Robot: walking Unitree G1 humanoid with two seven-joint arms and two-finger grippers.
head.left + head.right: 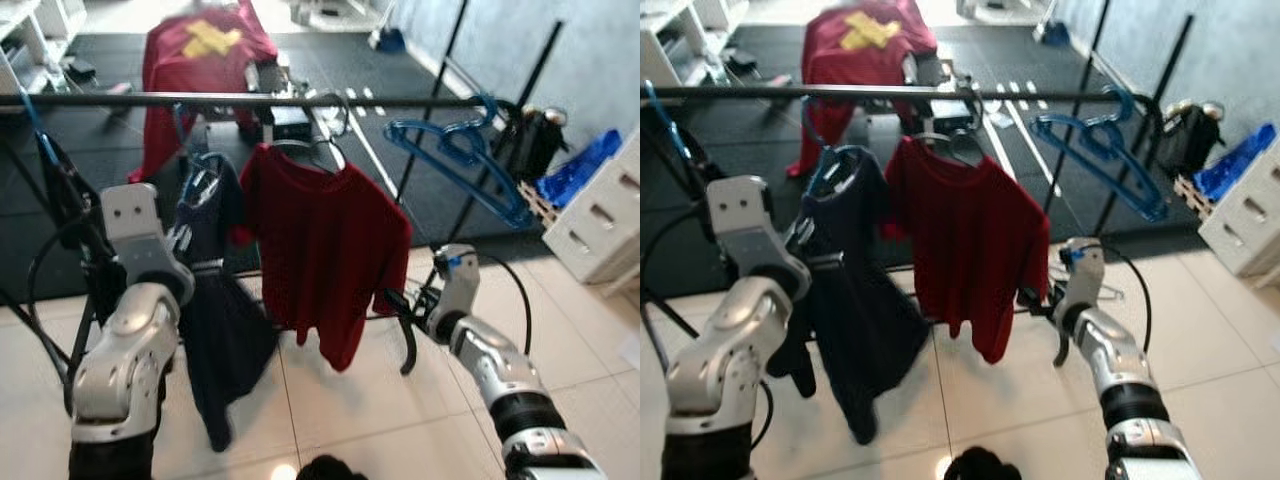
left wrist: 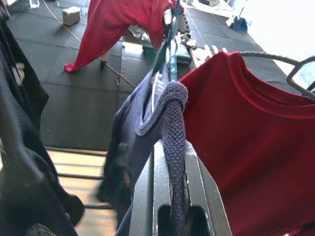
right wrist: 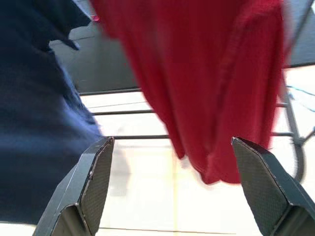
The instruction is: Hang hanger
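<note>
Navy knitted garment (image 1: 215,300) on teal plastic hanger (image 2: 170,44), not yet hooked over black metal rail (image 1: 250,99) beside red T-shirt (image 1: 325,250). Clamped in left gripper (image 2: 170,196). Right gripper (image 3: 182,187), spread wide, empty.

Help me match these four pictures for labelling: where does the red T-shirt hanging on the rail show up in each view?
Left eye view: red T-shirt at centre, hanging below the black rail.
Right eye view: centre, just right of the navy garment.
Left wrist view: right half of the picture.
Right wrist view: upper middle to right, blurred.
Shared landmark: the navy garment, beside the shirt in every view.
</note>
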